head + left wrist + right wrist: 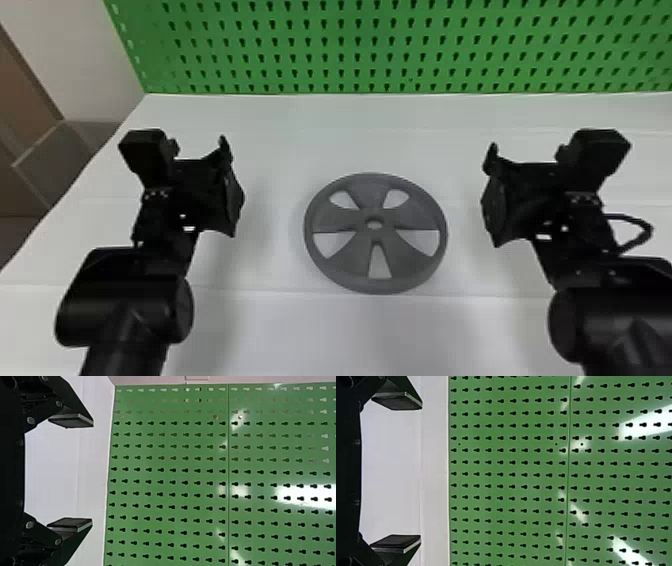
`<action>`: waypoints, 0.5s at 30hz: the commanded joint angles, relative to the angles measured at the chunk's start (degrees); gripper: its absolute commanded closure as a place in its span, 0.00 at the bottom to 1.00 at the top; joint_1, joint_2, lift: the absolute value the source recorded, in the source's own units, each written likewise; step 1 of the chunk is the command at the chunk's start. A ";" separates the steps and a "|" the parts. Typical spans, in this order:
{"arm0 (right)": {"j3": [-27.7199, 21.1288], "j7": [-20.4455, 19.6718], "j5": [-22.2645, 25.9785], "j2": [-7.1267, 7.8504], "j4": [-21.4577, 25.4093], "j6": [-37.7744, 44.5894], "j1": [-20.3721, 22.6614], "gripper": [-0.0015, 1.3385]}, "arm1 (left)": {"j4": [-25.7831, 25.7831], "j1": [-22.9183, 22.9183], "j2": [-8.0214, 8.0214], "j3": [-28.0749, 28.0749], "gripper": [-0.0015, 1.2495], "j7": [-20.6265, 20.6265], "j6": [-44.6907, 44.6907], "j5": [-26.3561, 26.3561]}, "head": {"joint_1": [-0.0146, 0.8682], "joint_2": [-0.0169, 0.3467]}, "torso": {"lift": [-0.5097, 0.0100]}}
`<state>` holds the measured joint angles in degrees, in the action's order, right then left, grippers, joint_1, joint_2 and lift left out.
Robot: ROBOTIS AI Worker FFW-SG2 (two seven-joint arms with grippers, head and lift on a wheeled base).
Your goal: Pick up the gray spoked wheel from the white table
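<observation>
The gray spoked wheel (pixel 334 218) lies flat on the white table (pixel 300 335), near the middle of the head view. My left gripper (pixel 232 185) is left of the wheel, held above the table and apart from it. To the wheel's right, my right gripper (pixel 490 192) hangs over the table at a similar distance. In the left wrist view the left gripper (pixel 73 473) is open, with nothing between its two fingers. The right wrist view has the right gripper (pixel 399 473) open too, its pads wide apart and holding nothing.
A green perforated board (pixel 350 50) stands along the table's far edge. The table's left edge slants down toward a grey floor (pixel 75 140) at the far left. A black cable (pixel 645 232) loops out beside the right wrist.
</observation>
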<state>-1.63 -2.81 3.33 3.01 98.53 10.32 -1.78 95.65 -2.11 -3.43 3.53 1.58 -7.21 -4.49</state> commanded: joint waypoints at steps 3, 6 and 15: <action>0.22 0.00 0.19 0.07 0.00 0.66 -0.15 0.09 | -0.03 0.00 0.00 0.16 0.30 0.00 0.00 -0.17 | 0.90 0.31 | 0.81; 0.22 0.00 0.28 0.07 0.00 0.75 -0.15 0.09 | -0.03 0.09 0.00 0.25 0.30 0.00 0.00 -0.17 | 0.90 0.31 | 0.81; 0.31 0.00 0.28 0.16 0.09 0.93 -0.24 0.09 | -0.03 0.09 0.00 0.34 0.30 0.00 0.00 -0.26 | 0.90 0.31 | 0.81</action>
<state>-1.32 -2.81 3.60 3.13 98.54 11.10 -1.94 95.66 -2.02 -3.43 3.85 1.58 -7.21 -4.71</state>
